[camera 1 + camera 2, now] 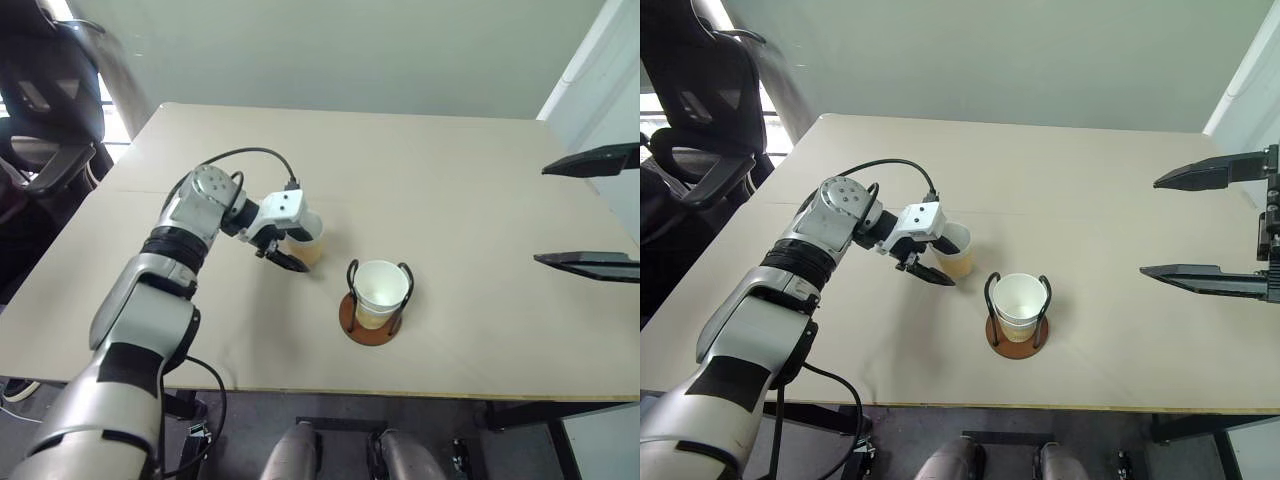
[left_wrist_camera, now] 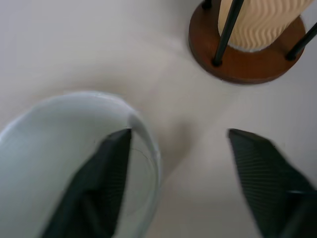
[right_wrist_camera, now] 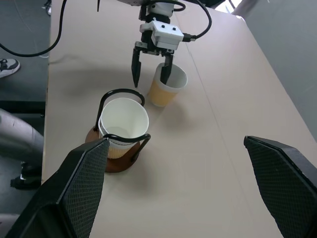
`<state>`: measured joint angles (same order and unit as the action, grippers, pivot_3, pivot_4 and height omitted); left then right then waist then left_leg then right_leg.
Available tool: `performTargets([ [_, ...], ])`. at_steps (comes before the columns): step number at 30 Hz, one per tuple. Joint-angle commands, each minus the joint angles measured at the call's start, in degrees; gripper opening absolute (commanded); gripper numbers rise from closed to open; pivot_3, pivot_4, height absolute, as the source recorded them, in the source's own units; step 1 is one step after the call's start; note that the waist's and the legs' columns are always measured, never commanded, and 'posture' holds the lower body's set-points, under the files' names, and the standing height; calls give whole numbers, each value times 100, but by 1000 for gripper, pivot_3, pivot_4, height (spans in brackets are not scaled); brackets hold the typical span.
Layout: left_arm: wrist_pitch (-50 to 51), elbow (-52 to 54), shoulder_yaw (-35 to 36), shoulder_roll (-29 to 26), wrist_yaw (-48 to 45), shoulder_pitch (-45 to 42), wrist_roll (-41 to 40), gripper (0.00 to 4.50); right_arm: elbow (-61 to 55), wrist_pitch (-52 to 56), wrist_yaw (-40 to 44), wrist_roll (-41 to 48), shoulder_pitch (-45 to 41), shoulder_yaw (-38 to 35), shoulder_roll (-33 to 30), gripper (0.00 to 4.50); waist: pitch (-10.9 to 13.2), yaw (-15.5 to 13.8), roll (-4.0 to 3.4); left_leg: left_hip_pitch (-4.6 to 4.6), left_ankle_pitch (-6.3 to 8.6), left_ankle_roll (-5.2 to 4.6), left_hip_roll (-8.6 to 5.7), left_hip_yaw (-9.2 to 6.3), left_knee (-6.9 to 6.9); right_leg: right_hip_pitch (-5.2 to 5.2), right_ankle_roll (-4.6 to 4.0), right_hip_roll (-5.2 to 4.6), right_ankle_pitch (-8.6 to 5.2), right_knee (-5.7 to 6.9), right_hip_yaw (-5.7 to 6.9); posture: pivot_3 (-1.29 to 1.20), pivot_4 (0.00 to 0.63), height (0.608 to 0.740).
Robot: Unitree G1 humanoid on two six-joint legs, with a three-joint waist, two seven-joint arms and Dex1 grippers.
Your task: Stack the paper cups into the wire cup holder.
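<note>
A paper cup (image 1: 381,290) stands upright inside the wire cup holder (image 1: 370,328), whose brown disc base (image 2: 237,64) rests near the table's front edge. Just to its left stands a second, loose paper cup (image 1: 958,252), also upright. My left gripper (image 3: 150,79) reaches down over this cup's rim with its jaws apart. One finger (image 2: 106,173) is inside the cup and the other (image 2: 262,168) is outside, on the holder's side, clear of the cup wall. My right gripper (image 1: 1152,226) hovers at the right above the table, open and empty.
The beige table (image 1: 450,200) stretches wide behind and to the right of the holder. A black office chair (image 1: 50,110) stands off the table's back left corner. A white wall panel (image 1: 600,60) rises at the right.
</note>
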<state>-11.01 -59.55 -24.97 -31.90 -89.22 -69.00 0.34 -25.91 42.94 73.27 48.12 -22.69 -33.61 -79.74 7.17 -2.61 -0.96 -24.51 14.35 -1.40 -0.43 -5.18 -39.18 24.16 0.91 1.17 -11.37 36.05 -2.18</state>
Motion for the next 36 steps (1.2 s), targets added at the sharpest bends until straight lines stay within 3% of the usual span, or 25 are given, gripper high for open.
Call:
performTargets([
  [1,-216,-117,233,14,84,-252,186,1775,-60,20,8,-17,-6,-287,-81,4500,0,-4,0,-1,0,-1,0,0,0,0,0,0,0,0,0,0,150,740],
  [6,-546,-331,286,0,213,-297,492,24,-63,4,-22,-14,-1,-263,-73,4500,0,-4,0,0,1,-4,0,2,-2,0,1,-1,0,-2,0,0,150,740],
  [13,-391,89,319,-226,-318,-573,-30,24,-22,8,13,-46,26,-321,-78,4500,1,-4,1,-3,1,-5,0,1,-2,1,1,0,0,-2,0,0,150,740],
  [18,634,1639,-324,-836,-328,-1119,-1851,24,52,22,70,-228,138,-521,-107,4500,1,-9,3,-12,3,-7,0,2,-1,5,2,0,0,-8,0,0,150,740],
  [22,1713,3093,-613,-1227,-328,-1808,-3920,24,36,31,91,-273,174,-559,-112,4500,1,-13,3,-26,3,-7,-5,2,-1,10,6,-8,2,-17,-1,0,150,740],
  [25,1932,4031,-1100,-1533,-328,-1884,-4929,24,9,57,74,-258,158,-571,-127,4500,-6,-3,-9,-19,5,-3,-9,19,3,8,15,-18,-6,-20,-6,0,150,740],
  [32,1188,4743,-3068,-1999,-328,-2000,-5179,24,-163,253,36,-283,214,-758,-109,4500,-2,38,-23,45,29,-38,-8,86,10,-17,37,-10,-29,-1,-82,0,150,740],
  [36,865,4412,-3421,-1715,-328,-2014,-5063,24,-244,378,36,-295,284,-913,-95,4500,0,38,-25,44,38,-55,-10,94,-6,-21,44,-14,-20,-4,-100,0,150,740],
])
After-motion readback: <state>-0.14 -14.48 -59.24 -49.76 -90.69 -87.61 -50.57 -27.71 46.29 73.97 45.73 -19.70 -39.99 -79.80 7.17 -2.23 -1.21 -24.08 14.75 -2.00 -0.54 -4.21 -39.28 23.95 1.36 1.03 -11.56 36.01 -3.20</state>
